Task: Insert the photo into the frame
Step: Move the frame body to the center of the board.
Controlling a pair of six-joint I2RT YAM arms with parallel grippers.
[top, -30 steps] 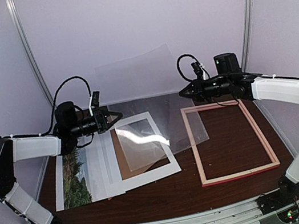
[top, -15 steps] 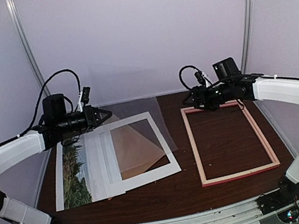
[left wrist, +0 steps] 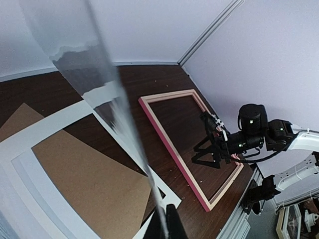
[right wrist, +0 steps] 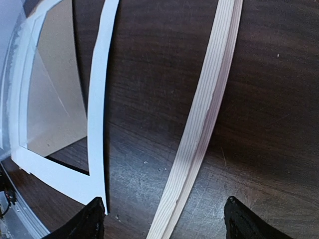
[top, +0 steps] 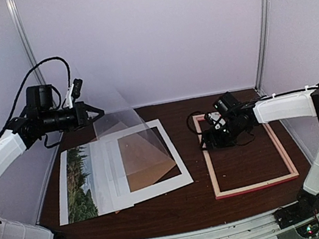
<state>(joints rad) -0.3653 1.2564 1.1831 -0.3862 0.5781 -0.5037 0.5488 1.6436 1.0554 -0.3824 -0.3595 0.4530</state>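
The left gripper (top: 94,113) pinches a clear sheet (top: 120,121) aloft above the white mat (top: 159,187). The right gripper (right wrist: 164,219), its 2 fingers spread, hangs low astride the frame (top: 255,187)'s left rail, seemingly untouched. The photo (top: 78,183) lies far left on the table (top: 187,204), part-covered by the mat.

One photo (top: 78,183), one frame (top: 255,186), one mat (top: 165,186), one clear sheet (left wrist: 70,45).
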